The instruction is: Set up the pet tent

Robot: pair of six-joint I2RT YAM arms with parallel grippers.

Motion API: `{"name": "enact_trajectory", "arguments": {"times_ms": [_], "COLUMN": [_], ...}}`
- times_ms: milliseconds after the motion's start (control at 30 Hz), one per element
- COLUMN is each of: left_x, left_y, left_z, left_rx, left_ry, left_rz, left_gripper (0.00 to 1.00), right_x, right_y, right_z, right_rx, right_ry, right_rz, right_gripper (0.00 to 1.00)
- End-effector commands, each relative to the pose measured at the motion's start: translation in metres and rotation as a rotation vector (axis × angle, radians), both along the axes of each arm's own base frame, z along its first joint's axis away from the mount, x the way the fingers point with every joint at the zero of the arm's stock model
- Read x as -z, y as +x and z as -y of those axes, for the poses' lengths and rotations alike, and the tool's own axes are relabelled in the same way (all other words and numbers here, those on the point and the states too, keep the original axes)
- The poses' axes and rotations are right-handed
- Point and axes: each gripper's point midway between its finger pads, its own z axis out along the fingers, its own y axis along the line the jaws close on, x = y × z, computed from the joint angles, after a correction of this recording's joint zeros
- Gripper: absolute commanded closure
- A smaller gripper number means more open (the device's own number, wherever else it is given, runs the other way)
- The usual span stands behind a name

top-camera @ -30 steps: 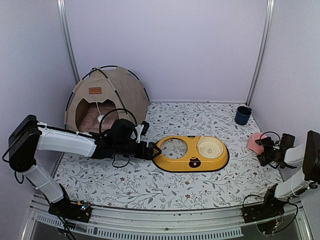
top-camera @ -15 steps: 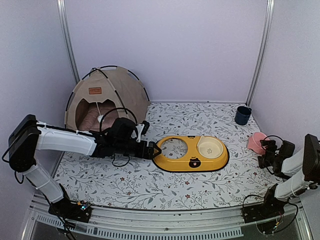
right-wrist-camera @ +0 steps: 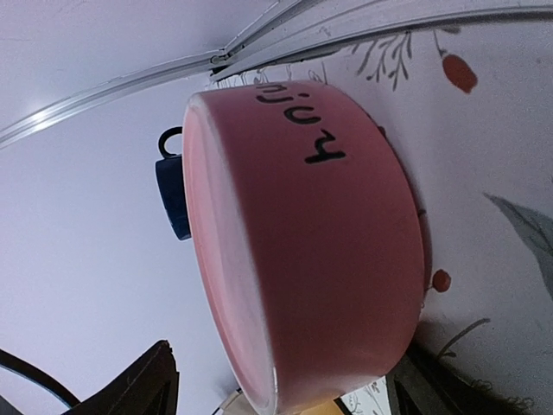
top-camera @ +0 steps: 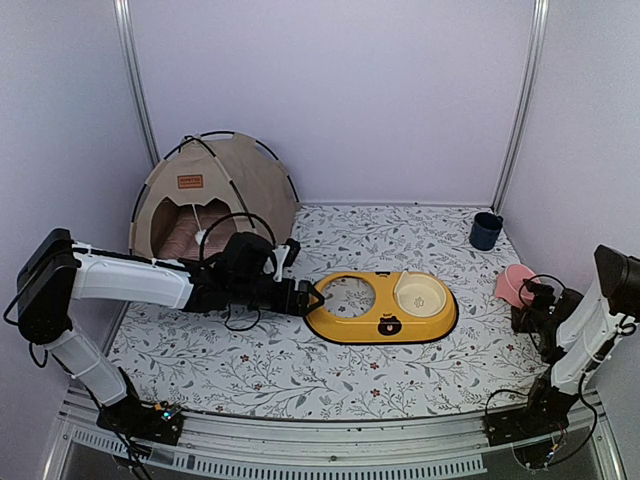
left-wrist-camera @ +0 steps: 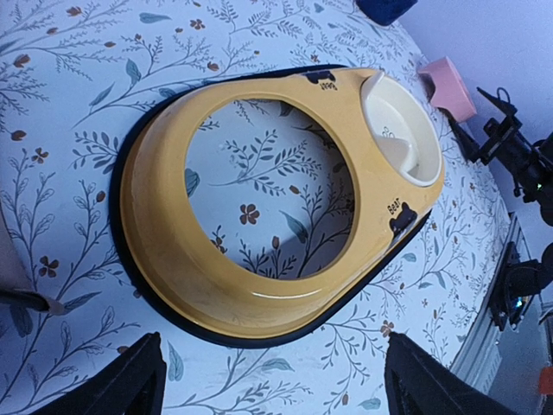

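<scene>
Two stages can be told apart. Judged from the top view, the tent (top-camera: 215, 190) is already erected. It stands at the back left corner of the bench (top-camera: 300, 380), black poles crossed over the dome and doorway facing forward, with a pinkish cushion (top-camera: 185, 235) inside. What remains appears to be accessories only. The stand (top-camera: 382, 310) holds a white bowl (top-camera: 420, 293) in its right ring, its left ring is bare, and the pink bowl (top-camera: 512, 285) rests near the right edge. The left pincer (top-camera: 308, 298) is released, just beside the stand's left end. The right pincer (top-camera: 527, 298) is likewise released, just beside the pink bowl. Most of the tent appears in the top view alone. The left wrist view adds that nothing lies between the spread fingers (left-wrist-camera: 130, 385) and that bench cloth shows through the bare ring. The right wrist view adds black lettering on the pink bowl's wall and the mug (right-wrist-camera: 173, 194) behind it.
</scene>
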Motion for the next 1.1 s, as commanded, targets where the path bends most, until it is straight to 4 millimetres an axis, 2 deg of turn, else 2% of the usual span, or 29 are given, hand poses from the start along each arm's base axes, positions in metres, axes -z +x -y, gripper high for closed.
{"name": "enact_trajectory", "arguments": {"times_ms": [0,167,300,600,900,1067], "left_x": [-0.021,-0.022,-0.022,-0.024,-0.021,-0.02], "left_y": [0.006,0.007,0.007,0.007,0.014,0.02], "left_z": [0.003,0.003,0.004,0.006,0.005,0.009], "left_rx": [0.0,-0.007,-0.01,-0.018,-0.036,-0.039], "left_ry": [-0.036,-0.04,-0.041,-0.038,-0.006,0.002], "left_rz": [0.023,0.02,0.016,0.017,0.033,0.041], "left_gripper": [0.12,0.12,0.12,0.12,0.12,0.12], "right_x": [0.007,0.005,-0.002,-0.032,-0.07,-0.082], "right_y": [-0.006,-0.008,0.0,0.002,0.007,0.015], "right_z": [-0.003,-0.001,-0.002,-0.007,-0.022,-0.028], "right_rx": [0.024,0.055,0.029,-0.037,-0.179,-0.267], "right_ry": [0.055,0.064,0.074,-0.084,-0.263,-0.41], "right_rz": [0.019,0.089,0.143,0.234,0.317,0.256], "right_gripper": [0.19,0.3,0.51,0.85,0.93,0.94]}}
